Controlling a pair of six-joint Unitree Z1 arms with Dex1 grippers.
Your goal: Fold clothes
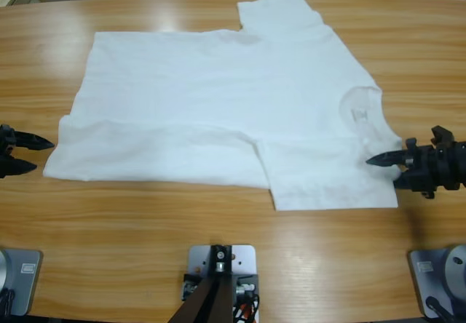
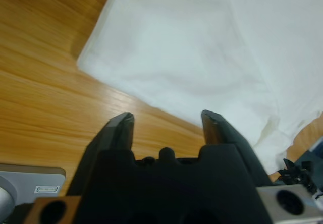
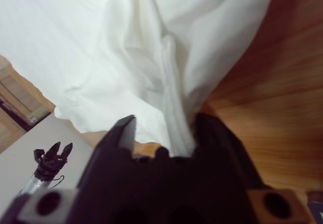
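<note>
The left gripper (image 1: 33, 154), at the high view's left edge with jaws spread just off the hem, is needing to close on that lower-left corner while the right gripper (image 1: 375, 160), pinching cloth at the right edge, is keeping its hold. The T-shirt (image 1: 218, 112) is lying across the frame's middle on the table (image 1: 145, 228), white, near sleeve laid out.

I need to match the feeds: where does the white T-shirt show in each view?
High view: the white T-shirt lies spread across the table's middle.
Left wrist view: it fills the upper right, one corner ahead of the left gripper.
Right wrist view: it fills the upper part, a fold running down between the right gripper's fingers.
Shared landmark: the wooden table.
</note>
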